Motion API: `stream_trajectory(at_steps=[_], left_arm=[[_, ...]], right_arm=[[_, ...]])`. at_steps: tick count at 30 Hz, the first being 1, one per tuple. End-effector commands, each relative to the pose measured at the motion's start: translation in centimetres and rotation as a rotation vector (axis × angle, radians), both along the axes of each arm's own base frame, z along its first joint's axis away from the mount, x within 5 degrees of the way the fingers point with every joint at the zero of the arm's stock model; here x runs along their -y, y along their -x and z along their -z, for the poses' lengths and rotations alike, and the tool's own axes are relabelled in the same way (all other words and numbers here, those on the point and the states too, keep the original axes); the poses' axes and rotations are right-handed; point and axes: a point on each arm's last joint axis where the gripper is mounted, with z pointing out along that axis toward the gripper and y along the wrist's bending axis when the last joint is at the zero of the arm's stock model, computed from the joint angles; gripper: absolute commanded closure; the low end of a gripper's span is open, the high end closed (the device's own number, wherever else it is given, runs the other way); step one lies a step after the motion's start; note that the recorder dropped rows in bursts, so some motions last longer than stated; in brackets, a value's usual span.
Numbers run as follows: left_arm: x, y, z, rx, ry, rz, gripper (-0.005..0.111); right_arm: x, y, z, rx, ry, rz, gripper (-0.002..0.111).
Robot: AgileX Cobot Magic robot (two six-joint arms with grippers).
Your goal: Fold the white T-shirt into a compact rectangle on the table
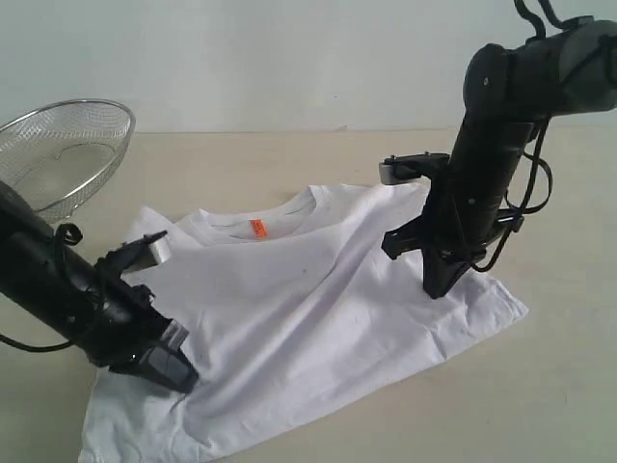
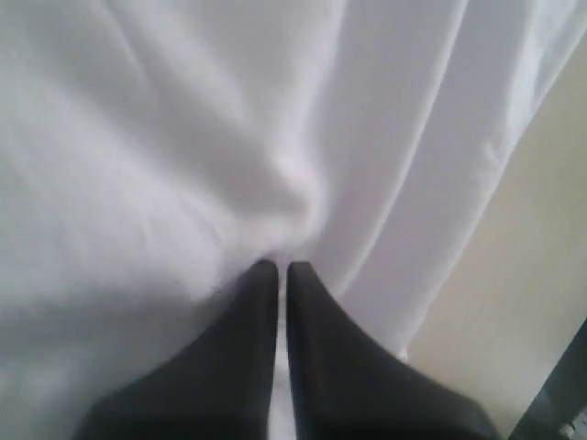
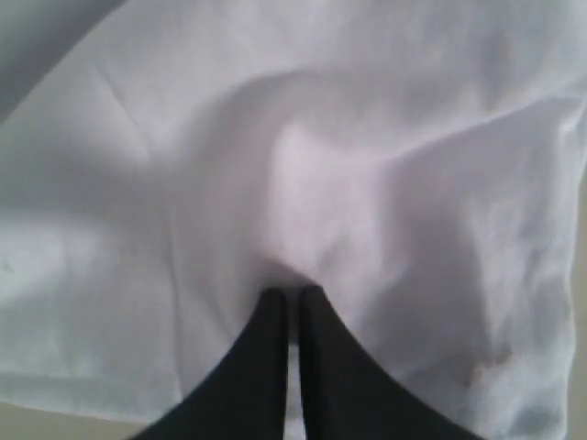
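The white T-shirt (image 1: 318,309) lies spread on the pale table (image 1: 540,395), front side up, its orange neck tag (image 1: 257,229) showing at the collar. No lettering shows. My left gripper (image 1: 178,371) is shut on a pinch of the shirt's cloth near its lower left part; in the left wrist view the left gripper (image 2: 282,268) holds a raised fold of the white T-shirt (image 2: 183,137). My right gripper (image 1: 436,286) is shut on cloth at the shirt's right side; in the right wrist view the right gripper (image 3: 292,293) pinches a puckered ridge of the white T-shirt (image 3: 303,165).
A round wire-mesh basket (image 1: 63,154) stands at the table's back left, close to the left arm. Bare tabletop lies to the right of the shirt and along the back, with a pale wall behind.
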Motion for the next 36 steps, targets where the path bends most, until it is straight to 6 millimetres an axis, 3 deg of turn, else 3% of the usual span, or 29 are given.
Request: stream_trajectory(at_steps=[1, 5, 7, 10, 17, 27, 29, 34, 36], left_arm=[[0.2, -3.1, -5.0, 0.235, 0.020, -0.027, 0.102], [-0.6, -8.8, -10.0, 0.572, -0.086, -0.098, 0.102], [-1.9, -11.1, -12.4, 0.633, -0.097, -0.065, 0.102], [-4.6, -13.4, -13.9, 0.575, -0.087, -0.013, 0.102], [-6.8, -16.8, -11.1, 0.415, -0.165, 0.194, 0.102], [-4.9, -20.2, -7.4, 0.377, -0.114, 0.211, 0.101], [-4.1, -20.3, -6.9, 0.370, -0.108, 0.229, 0.093], [-2.0, -19.7, -6.5, 0.340, -0.122, 0.297, 0.058], [-1.7, -19.6, -6.2, 0.323, -0.172, 0.309, 0.051]], right_arm=[[0.0, 0.3, 1.0, 0.050, 0.000, 0.012, 0.108], [0.1, 0.5, 1.3, 0.049, 0.001, 0.016, 0.108], [0.1, 0.5, 1.3, 0.047, 0.001, 0.011, 0.108], [0.0, 0.5, 1.3, 0.047, -0.002, 0.013, 0.108], [0.0, 0.5, 1.3, 0.046, -0.006, 0.016, 0.108], [0.0, 0.4, 1.3, 0.056, -0.011, 0.012, 0.108], [-0.1, 0.4, 1.3, 0.061, -0.015, 0.010, 0.108], [-0.1, 0.4, 1.3, 0.060, -0.013, 0.009, 0.108], [-0.1, 0.4, 1.3, 0.060, -0.016, 0.009, 0.108]])
